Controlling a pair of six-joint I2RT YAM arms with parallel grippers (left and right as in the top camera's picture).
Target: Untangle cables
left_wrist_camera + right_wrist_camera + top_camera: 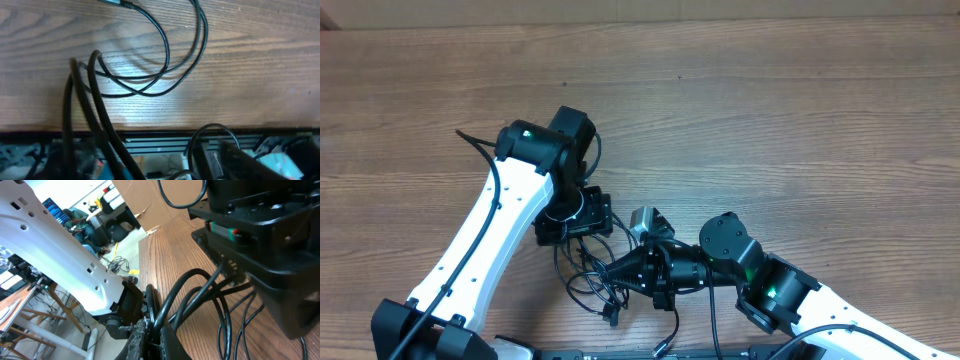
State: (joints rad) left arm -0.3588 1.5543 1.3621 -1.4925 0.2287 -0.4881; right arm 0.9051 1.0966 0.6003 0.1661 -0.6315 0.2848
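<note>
The left gripper [575, 218] hangs at 12 o'clock of the cables [588, 278]; whether it grips a strand cannot be told. The tangle lies near the table's [770, 100] 6 o'clock edge. From 3 o'clock, the right gripper [620, 272] pinches strands, likely to pull them free.

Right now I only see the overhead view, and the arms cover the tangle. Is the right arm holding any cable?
Observer: It looks so. In its wrist view, black cables rise from between the jaws of the right gripper.
Operator: And the left?
Observer: Cannot tell. The left gripper shows only blurred jaws in its own view, with strands rising toward the lens above a loop lying on the table.
</note>
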